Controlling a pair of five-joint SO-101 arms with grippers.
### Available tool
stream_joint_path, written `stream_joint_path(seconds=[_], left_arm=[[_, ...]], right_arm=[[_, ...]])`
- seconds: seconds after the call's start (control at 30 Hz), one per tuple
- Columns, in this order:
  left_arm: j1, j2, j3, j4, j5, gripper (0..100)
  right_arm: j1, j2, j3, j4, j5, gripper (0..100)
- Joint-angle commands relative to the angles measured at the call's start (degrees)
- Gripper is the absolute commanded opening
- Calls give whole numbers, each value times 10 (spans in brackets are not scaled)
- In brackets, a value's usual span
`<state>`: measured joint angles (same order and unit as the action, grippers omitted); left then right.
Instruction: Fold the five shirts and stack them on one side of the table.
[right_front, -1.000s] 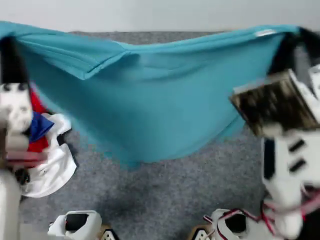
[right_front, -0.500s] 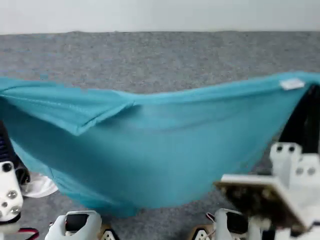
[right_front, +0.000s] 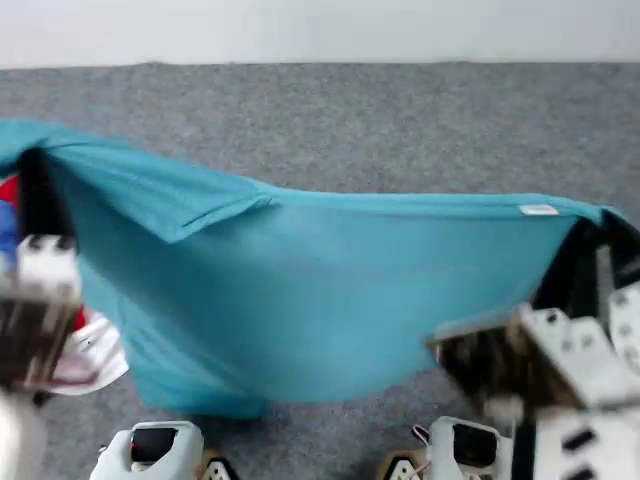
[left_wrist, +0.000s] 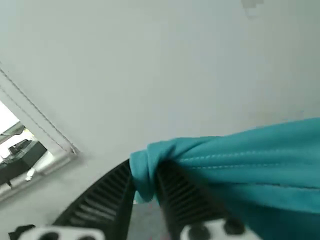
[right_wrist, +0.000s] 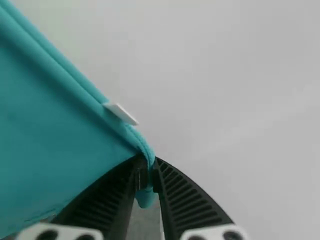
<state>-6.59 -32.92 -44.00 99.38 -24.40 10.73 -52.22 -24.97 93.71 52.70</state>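
One teal fabric shirt (right_front: 330, 290): stretched out in the air over grey table (right_front: 350, 120)
Left gripper (left_wrist: 145, 176): pinching its corner
Right gripper (right_wrist: 146, 171): same

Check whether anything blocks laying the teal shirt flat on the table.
Nothing separates the grippers from it: the left gripper and right gripper both pinch the teal shirt. The grey table beyond looks bare; a heap of white and red shirts lies by its left hem.

A grey felt-like table (right_front: 330, 120) carries a heap of white, red and blue shirts (right_front: 100, 345) at its left edge.
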Motion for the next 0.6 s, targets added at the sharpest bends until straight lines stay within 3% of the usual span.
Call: stream_joint_path(seconds=[0.0,0.13,0.33,0.47,0.57], left_arm=[[1,6,135,6,-7,15],[0,6,320,-95,-7,15],[2,7,553,-379,-6,15],[9,7,666,-552,-6,15],[11,31,699,-617,-6,15]], right_arm=[[5,19,105,-37,4,9],[4,18,256,-146,4,9],[4,19,447,-399,3,9],[2,20,570,-574,5,9],[-7,35,642,-675,6,9]])
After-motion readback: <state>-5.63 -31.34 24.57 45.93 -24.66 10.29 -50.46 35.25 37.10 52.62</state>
